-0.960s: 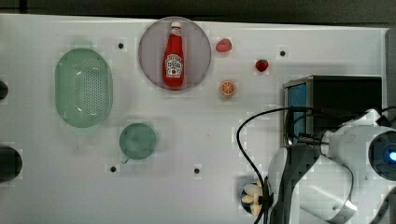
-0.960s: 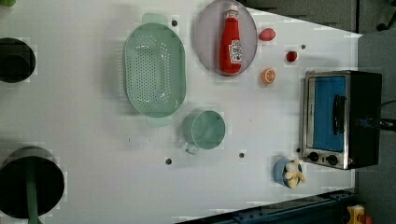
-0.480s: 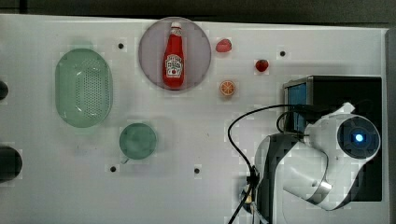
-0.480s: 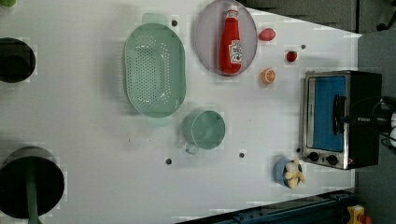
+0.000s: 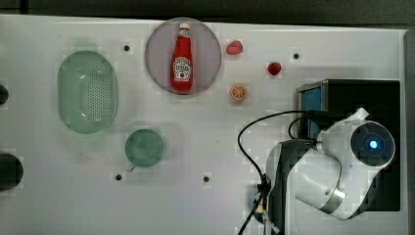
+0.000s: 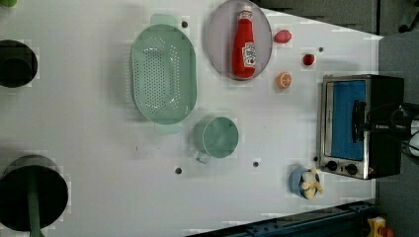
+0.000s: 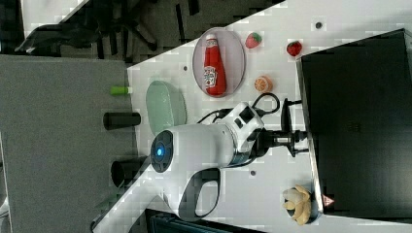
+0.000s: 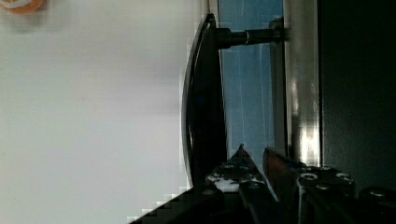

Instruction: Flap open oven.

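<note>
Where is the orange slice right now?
The orange slice lies on the white table, left of the oven in the top view, near the ketchup plate.

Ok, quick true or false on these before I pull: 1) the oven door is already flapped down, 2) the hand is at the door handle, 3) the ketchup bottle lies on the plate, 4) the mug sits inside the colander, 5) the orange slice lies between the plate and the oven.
1) False. The oven door stands shut against its frame, blue glass flush.
2) True. In the right view the hand is at the oven's front edge; in the wrist view its fingers reach in beside the dark bar handle.
3) True. The ketchup bottle lies flat on the plate.
4) False. The mug stands on the table, apart from the colander.
5) True. The orange slice lies there.
</note>
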Robot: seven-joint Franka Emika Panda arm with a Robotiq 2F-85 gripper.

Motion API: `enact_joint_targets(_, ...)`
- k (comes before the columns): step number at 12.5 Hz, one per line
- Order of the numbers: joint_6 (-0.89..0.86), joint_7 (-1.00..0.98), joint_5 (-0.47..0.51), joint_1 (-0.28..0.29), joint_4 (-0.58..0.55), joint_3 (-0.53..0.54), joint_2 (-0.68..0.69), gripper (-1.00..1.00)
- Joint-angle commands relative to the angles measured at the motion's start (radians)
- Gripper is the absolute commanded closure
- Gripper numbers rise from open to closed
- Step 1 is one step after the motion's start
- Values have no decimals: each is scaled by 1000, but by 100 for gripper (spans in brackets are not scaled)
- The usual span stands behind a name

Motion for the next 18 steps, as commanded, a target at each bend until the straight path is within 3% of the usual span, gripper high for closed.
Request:
enact_joint_targets(1, 20, 18, -33, 28, -9, 24, -5, 65)
enact_joint_targets(9, 20, 415, -317, 107, -82, 142, 15, 65)
enact_joint_targets(13, 17, 663, -542, 146, -86, 191, 80, 65)
enact_joint_targets(18, -10, 1118, -825, 223, -84, 241, 206, 65)
